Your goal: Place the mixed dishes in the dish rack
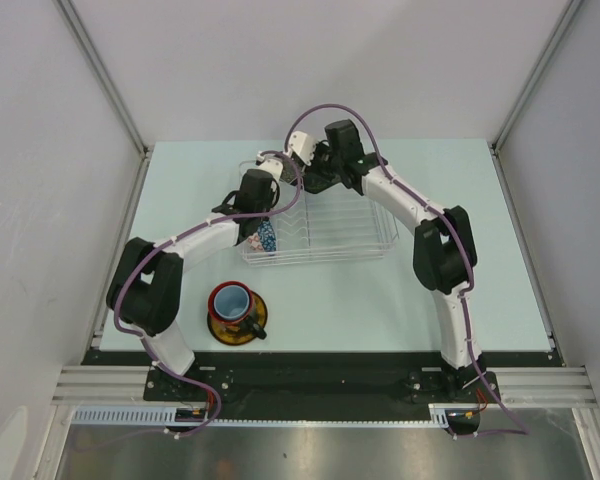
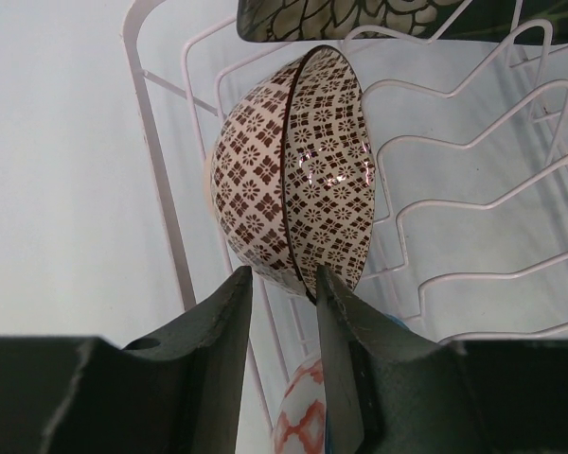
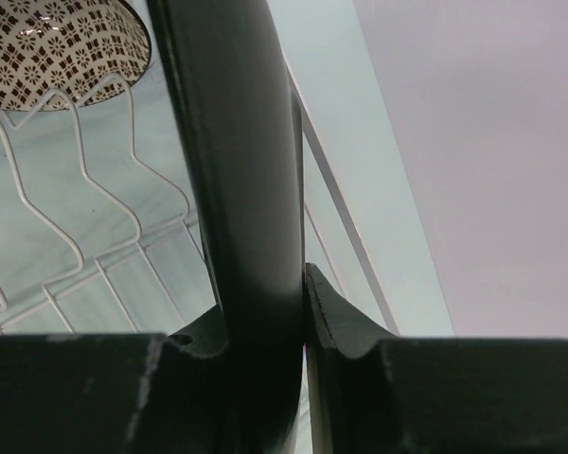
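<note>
The white wire dish rack (image 1: 330,235) sits mid-table. The beige netted bowl (image 2: 284,170) stands on edge at the rack's back left, and my left gripper (image 2: 282,279) is opening around its lower rim, one finger outside and one inside. Just beyond it, my right gripper (image 3: 265,303) is shut on the black square floral plate (image 3: 237,142), seen edge-on; the plate's patterned face (image 2: 360,14) shows above the bowl. The small blue bowl (image 1: 266,237) lies in the rack's front left corner. The red mug (image 1: 232,300) stands on the yellow saucer (image 1: 252,327) in front of the rack.
The rack's zigzag wires (image 2: 473,189) run to the right of the bowl. A red-latticed curved piece (image 2: 298,407) shows under my left fingers. Grey walls close in the table on the left, right and back.
</note>
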Action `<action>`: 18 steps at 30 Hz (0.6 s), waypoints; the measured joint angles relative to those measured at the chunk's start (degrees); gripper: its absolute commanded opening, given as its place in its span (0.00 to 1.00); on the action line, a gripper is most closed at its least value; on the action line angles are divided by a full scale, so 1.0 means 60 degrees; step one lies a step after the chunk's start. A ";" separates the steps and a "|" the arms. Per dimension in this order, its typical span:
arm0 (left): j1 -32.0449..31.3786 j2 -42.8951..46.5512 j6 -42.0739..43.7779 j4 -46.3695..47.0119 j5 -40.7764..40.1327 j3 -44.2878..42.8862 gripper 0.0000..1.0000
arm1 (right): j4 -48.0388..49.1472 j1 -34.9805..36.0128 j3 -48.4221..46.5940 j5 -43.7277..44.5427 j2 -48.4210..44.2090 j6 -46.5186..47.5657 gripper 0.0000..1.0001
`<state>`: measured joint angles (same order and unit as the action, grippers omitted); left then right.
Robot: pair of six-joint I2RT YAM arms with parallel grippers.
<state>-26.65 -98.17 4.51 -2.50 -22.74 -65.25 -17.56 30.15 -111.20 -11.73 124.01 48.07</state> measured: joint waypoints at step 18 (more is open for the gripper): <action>0.0160 0.0251 0.0033 -0.1577 -0.0120 -0.0933 0.99 | 0.0007 0.0219 -0.0189 0.0025 0.0189 0.0408 0.00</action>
<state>-25.69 -96.66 4.71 -11.97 -23.46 -70.85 -17.52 31.46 -112.33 -11.57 125.14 50.52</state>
